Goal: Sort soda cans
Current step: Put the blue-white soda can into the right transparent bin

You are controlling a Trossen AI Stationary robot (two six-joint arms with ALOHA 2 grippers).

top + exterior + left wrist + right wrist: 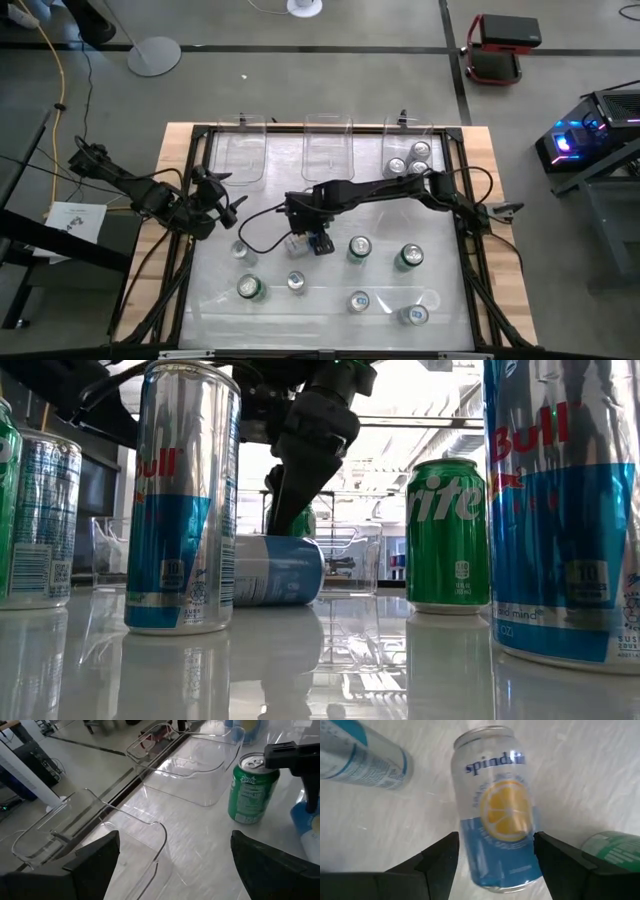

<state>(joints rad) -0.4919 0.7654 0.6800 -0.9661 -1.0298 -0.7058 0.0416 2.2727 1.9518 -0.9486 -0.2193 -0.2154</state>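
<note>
A silver-and-blue can with a lemon picture point(496, 815) lies on its side on the table point(296, 243) point(280, 570). My right gripper point(497, 865) point(316, 242) point(290, 525) is open and comes down over it, one finger on each side of its blue end. My left gripper point(182, 865) point(225, 207) is open and empty, hovering near the left bin. Several green and silver cans stand upright on the table's near half, among them a green can point(359, 248) point(252, 787). More cans point(408, 160) stand in the right-hand bin. My right gripper straddles the lying can's blue end point(495, 870) from above, fingers across the can's length. The finger edges meet the can's outline in the right wrist view, but I cannot tell whether they touch it. The can lies on the table.
Three clear plastic bins point(243, 150) point(328, 145) point(412, 130) line the far edge. A second can point(365, 755) stands beside the straddled one, and a green can point(615, 850) stands close by. Tall silver-blue cans point(185, 500) point(565, 510) stand near the table's near edge.
</note>
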